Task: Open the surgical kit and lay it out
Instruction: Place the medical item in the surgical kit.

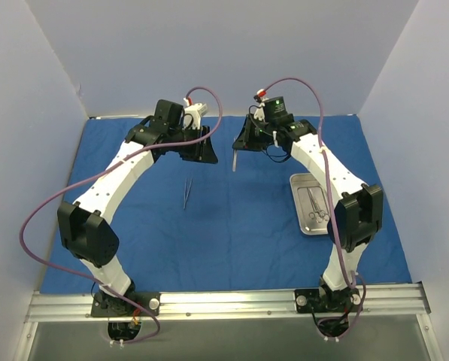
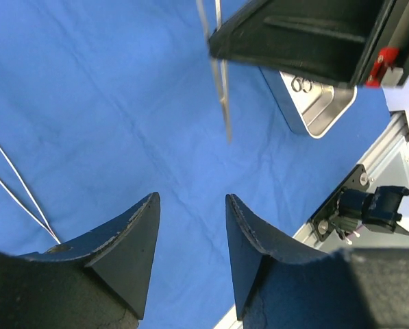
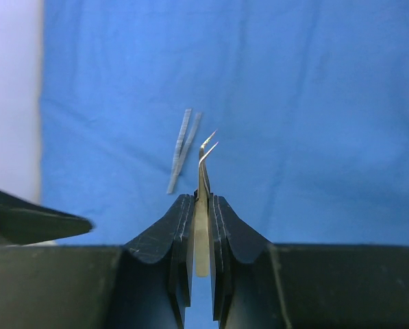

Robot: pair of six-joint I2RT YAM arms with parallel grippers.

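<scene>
right tool (image 3: 201,202) pinching curved tweezers (image 3: 204,164), tips jutting forward, blue cloth (image 3: 314,103) beneath

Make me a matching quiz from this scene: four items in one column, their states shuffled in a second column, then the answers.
1. left hand
2. right hand
3. steel tray
4. straight tweezers

A. lying loose on the blue cloth
B. shut on bent-tip tweezers
C. open, holding nothing
D. containing ring-handled instruments

Pairs: 1-C, 2-B, 3-D, 4-A
</scene>
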